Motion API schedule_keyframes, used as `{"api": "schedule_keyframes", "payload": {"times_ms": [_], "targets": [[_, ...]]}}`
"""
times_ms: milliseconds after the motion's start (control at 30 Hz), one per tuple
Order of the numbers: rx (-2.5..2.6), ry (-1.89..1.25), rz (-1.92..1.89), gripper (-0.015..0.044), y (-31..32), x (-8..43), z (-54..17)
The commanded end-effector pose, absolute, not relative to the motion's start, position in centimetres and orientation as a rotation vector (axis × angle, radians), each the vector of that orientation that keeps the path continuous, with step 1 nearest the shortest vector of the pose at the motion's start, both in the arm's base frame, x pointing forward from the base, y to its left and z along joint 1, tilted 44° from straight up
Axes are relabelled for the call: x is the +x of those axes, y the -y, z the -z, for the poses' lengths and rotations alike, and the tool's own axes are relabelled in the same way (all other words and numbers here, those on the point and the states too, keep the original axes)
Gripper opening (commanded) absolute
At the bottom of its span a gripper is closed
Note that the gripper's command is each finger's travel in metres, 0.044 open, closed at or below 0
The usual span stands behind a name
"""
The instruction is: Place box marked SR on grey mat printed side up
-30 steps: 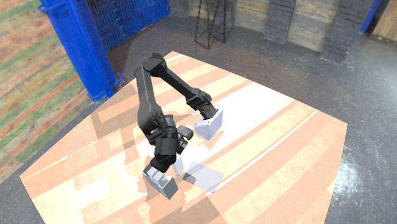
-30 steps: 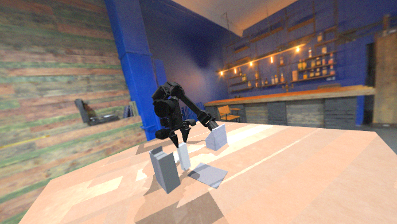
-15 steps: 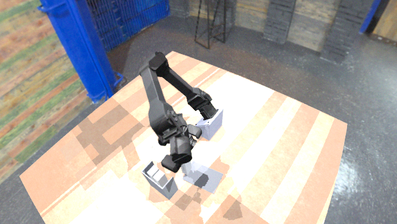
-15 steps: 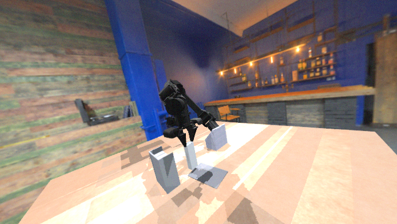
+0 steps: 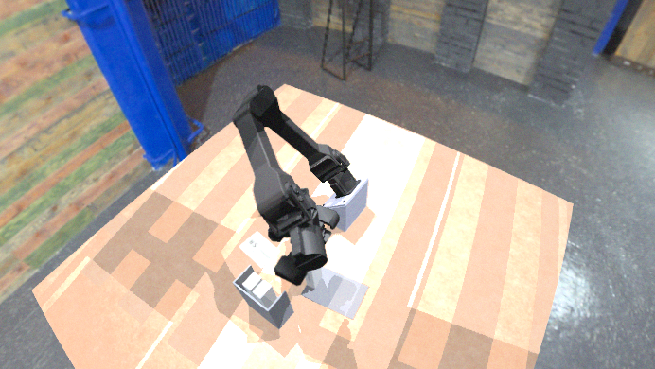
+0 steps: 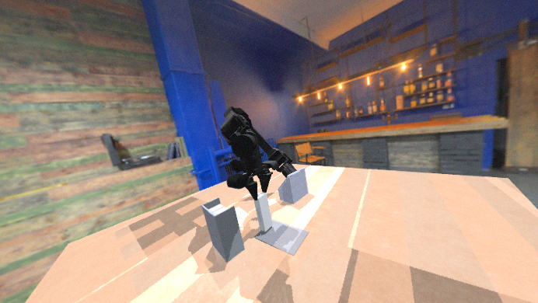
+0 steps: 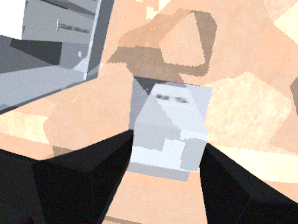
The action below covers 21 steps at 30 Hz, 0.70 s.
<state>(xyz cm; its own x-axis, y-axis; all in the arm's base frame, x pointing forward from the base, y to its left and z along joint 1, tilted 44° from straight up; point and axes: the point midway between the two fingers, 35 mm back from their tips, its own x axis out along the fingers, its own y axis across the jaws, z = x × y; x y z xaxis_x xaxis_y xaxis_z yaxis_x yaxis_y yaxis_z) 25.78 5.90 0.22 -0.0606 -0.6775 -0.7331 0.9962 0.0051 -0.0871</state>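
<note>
Exterior view showed the pale box (image 6: 263, 213) (image 7: 170, 127) upright over the grey mat's (image 5: 347, 295) (image 6: 289, 238) (image 7: 159, 172) edge, the gripper (image 6: 260, 193) (image 7: 168, 143) clamped on its top. Its printing was too blurred to read. Two boxes (image 5: 257, 285) stood in the bin (image 5: 283, 309) (image 6: 225, 233) (image 7: 104, 40). A white card (image 5: 258, 253) read "SR". Patchy sunlight crossed the tabletop (image 5: 473, 227) (image 6: 389, 217) (image 7: 250, 115); bottles (image 6: 427, 87) lined shelves beyond.

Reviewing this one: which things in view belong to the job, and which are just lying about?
Job:
- the held box
- grey bin
- two boxes in the bin
- grey mat
- SR card, probably reference

Lying about:
- shelved bottles
- black object by the plank wall
</note>
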Motion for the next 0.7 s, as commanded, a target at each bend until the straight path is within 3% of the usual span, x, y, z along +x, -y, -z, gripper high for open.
{"api": "schedule_keyframes", "payload": {"times_ms": [0,167,300,667], "targets": [[0.577,-0.717,1.502,0.0153,-5.5,25.7,0.2],[0.577,-0.716,1.502,0.0153,-5.2,25.7,0.5],[0.582,-0.717,1.506,0.0237,-5.4,25.7,0.3],[0.578,-0.717,1.502,0.0237,-6.3,25.8,-0.7]]}}
